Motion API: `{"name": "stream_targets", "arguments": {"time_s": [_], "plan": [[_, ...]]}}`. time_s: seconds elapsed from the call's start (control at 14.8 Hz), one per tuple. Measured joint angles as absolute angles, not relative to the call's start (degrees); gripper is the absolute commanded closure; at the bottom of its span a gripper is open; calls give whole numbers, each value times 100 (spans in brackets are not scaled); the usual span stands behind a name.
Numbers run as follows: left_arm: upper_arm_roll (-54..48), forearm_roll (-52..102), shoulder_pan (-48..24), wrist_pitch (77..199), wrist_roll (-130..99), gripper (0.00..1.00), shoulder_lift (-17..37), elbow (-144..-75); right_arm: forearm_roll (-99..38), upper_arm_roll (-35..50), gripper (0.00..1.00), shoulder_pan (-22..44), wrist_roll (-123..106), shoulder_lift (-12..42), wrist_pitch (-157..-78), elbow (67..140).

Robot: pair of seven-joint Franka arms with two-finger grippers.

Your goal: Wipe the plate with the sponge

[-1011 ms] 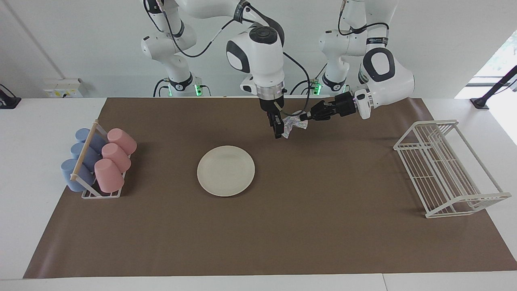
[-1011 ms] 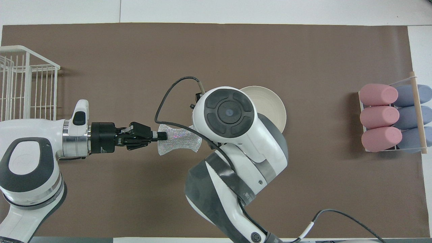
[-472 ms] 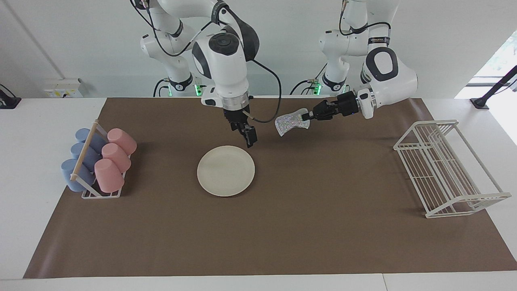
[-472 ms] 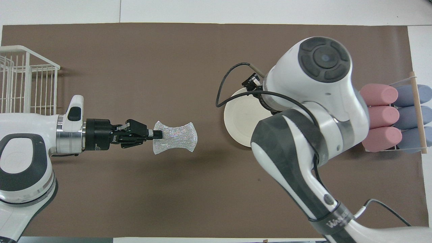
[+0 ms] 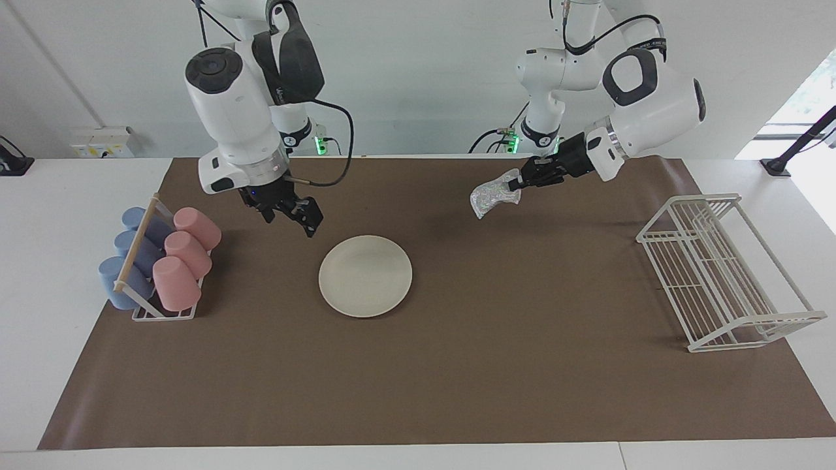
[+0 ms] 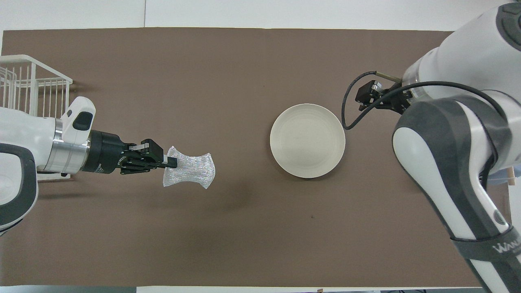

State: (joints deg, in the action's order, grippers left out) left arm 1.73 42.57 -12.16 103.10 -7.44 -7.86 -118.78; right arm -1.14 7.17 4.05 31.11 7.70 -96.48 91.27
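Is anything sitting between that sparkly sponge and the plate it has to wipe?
Nothing visible does. The left gripper holds the sponge in the air over bare brown mat. Only mat shows between it and the plate. The right gripper hangs between the plate and the cup rack.

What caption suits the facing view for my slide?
Left tool holds the shiny speckled sponge aloft; right tool hovers beside the round cream-white plate.
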Motion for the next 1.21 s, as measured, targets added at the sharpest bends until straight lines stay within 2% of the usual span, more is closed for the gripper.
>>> {"name": "stream_targets", "arguments": {"time_s": [0.13, 0.47, 0.61, 0.88, 1.21], "plan": [[154, 3425, -1224, 10038, -987, 100, -738, -11661, -107, 715, 0, 197, 2438, 618, -9267, 8997], [64, 918, -1622, 9198, -1676, 100, -634, -11114, -107, 557, 0, -194, 854, 296, -8972, 8969], [42, -60, -1772, 8746, -1787, 100, -595, -10903, -107, 432, 0, -124, 605, 283, -8933, 8969], [-27, -1720, -2127, 8059, -1813, 100, -582, -10682, -107, -358, 0, 449, 15, 267, -8869, 8968], [-101, -3462, -2232, 7816, -1893, 100, -574, -10627, -107, -545, 0, 485, -388, 215, -8723, 8969]]}}
